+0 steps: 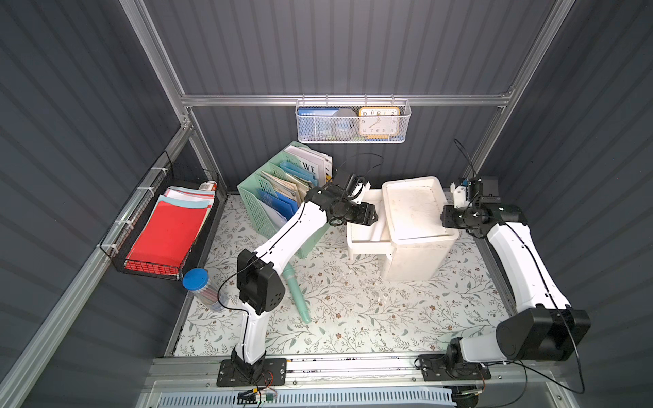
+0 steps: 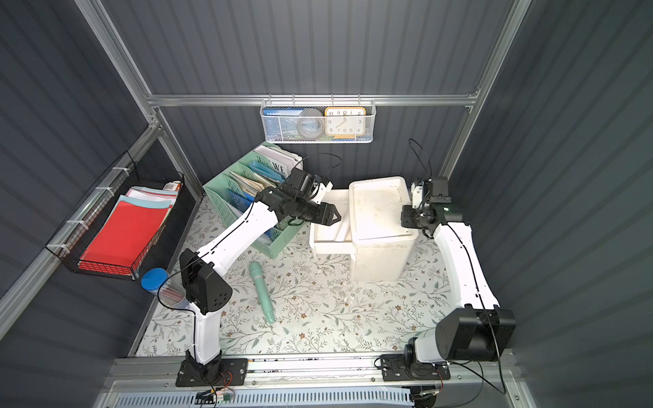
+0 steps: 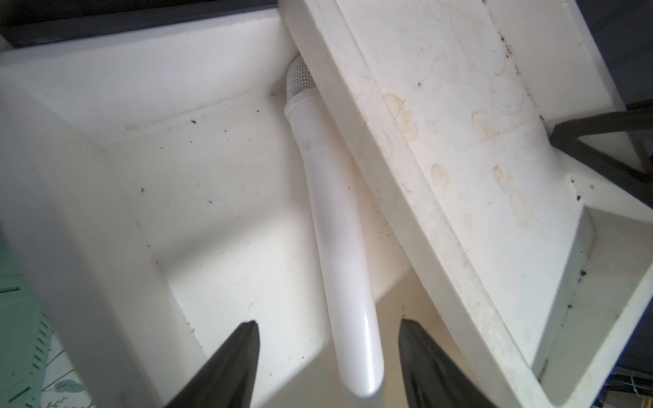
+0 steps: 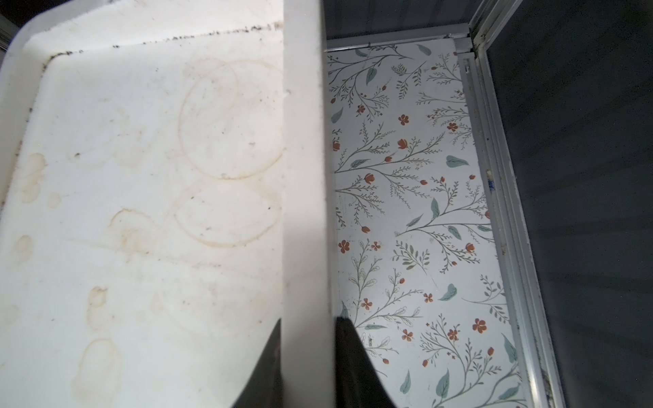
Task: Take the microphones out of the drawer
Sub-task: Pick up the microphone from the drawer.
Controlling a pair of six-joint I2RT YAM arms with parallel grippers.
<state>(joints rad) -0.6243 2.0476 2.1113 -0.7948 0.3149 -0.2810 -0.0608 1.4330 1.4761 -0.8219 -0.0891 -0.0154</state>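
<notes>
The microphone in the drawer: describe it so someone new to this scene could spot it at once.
Find the white drawer unit at the back of the floral table; its open drawer sticks out toward the green file rack. Inside lies a slim, glossy white microphone with a mesh head. The similar wand on the mat is green.

White microphone (image 3: 335,247), white drawer (image 3: 212,176) (floral tabletop (image 1: 353,311))

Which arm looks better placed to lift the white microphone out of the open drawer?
The left. The left pincer hangs open over the drawer, fingertips either side of the microphone. The right pincer is clamped on the top rim of the cabinet, likely steadying it, away from the drawer.
</notes>
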